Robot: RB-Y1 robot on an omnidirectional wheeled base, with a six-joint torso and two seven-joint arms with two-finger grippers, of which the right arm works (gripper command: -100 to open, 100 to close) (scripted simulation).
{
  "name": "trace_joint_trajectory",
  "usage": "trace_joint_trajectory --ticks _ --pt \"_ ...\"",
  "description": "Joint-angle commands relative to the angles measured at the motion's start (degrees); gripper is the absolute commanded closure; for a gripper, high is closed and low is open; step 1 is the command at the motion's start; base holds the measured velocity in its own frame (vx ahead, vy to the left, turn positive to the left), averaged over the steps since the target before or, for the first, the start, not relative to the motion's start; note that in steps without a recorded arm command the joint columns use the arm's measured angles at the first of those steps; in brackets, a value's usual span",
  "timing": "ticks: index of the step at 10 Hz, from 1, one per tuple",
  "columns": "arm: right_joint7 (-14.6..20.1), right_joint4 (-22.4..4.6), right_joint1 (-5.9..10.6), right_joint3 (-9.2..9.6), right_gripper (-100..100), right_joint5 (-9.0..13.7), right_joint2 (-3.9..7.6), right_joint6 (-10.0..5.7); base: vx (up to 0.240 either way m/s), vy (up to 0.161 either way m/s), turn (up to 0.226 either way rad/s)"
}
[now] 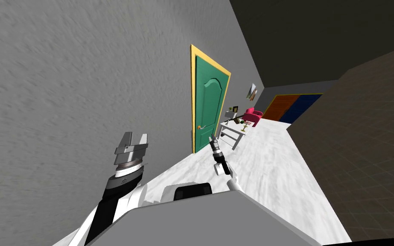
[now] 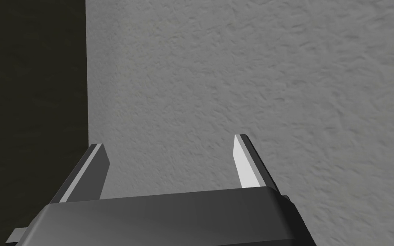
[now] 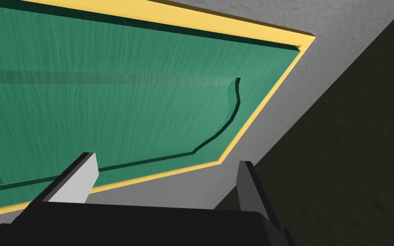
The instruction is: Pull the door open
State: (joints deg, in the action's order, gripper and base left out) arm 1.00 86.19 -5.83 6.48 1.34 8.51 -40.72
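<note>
We log a white table (image 1: 233,128) against the grey wall (image 1: 63,85), a pink armchair (image 1: 251,115) just behind it, and orange and blue panels (image 1: 286,106) beyond.

Counted one green door (image 1: 209,106), one orange handle (image 1: 200,127). One white table (image 1: 228,127), one pink armchair (image 1: 252,116). Two grippers: left gripper (image 1: 135,136), right gripper (image 1: 211,139).

the left forearm (image 1: 105,208) is black, capped by a wrist (image 1: 127,170) of stacked white, dark and grey rings. the left end effector (image 1: 135,136) has a faceted grey base and two thin, light grey blade fingers (image 2: 246,164) on a dark box. the right end effector (image 3: 165,160) looks the same. the right arm (image 1: 222,167) is white with dark joints.
</note>
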Motion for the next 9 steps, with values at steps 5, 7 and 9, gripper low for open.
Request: trace_joint_trajectory --ticks 5,7,9 --pt "1.71 -7.84 3.55 0.66 -100 0.35 1.34 -0.56 0.052 -0.044 0.065" --pt "2.11 -9.92 4.47 0.89 -100 0.42 1.65 -0.75 0.05 -0.025 0.058" --pt "2.52 -12.01 5.39 1.12 -100 0.49 1.95 -0.93 0.055 -0.05 0.078"
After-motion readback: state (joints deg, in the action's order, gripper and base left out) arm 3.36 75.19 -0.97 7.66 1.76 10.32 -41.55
